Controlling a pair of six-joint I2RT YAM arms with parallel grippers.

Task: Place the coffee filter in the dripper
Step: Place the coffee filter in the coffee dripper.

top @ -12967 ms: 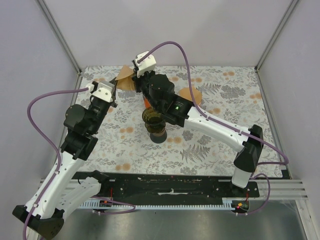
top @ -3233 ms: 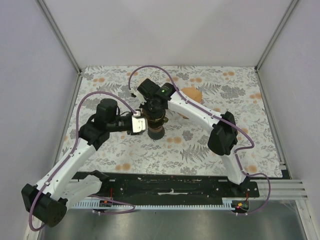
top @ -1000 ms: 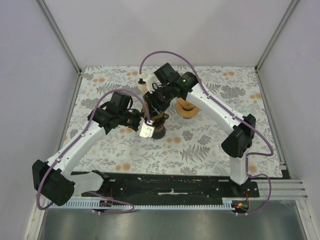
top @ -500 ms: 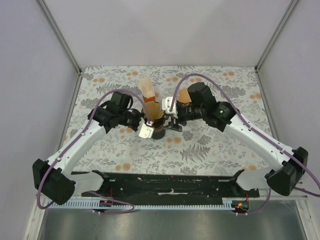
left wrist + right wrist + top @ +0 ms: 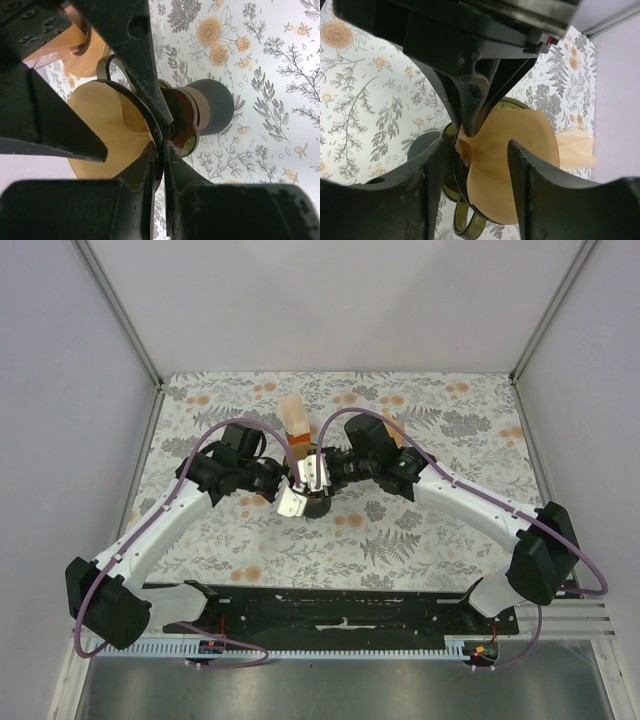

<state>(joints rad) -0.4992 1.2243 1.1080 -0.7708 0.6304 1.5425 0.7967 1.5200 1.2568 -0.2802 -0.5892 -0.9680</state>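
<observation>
Near the middle of the floral counter (image 5: pixel 430 540), my left claw (image 5: pixel 161 150) is pressed together on the thin glass rim of the dripper (image 5: pixel 186 117), with one finger on the paper side and one outside. From above, my wrists cover nearly all of the dripper, and only its dark base and part of its amber cone peek out. The coffee filter (image 5: pixel 107 127) sits inside the dripper's cone, tan paper against amber glass. My own finger hides its lower edge in the left wrist view.

Just beyond the two claws stands a tan upright thing (image 5: pixel 295 423) with an orange band. I cannot make out what it is.

My right claw (image 5: pixel 477 150) is spread wide, its fingers to either side of the dripper's near rim. I cannot tell whether the tips touch the paper or the glass, because the left claw blocks the far rim in that view.

Farther right, a second tan filter (image 5: pixel 576 142) lies on the counter apart from the dripper. From above it is mostly hidden behind my right arm.
</observation>
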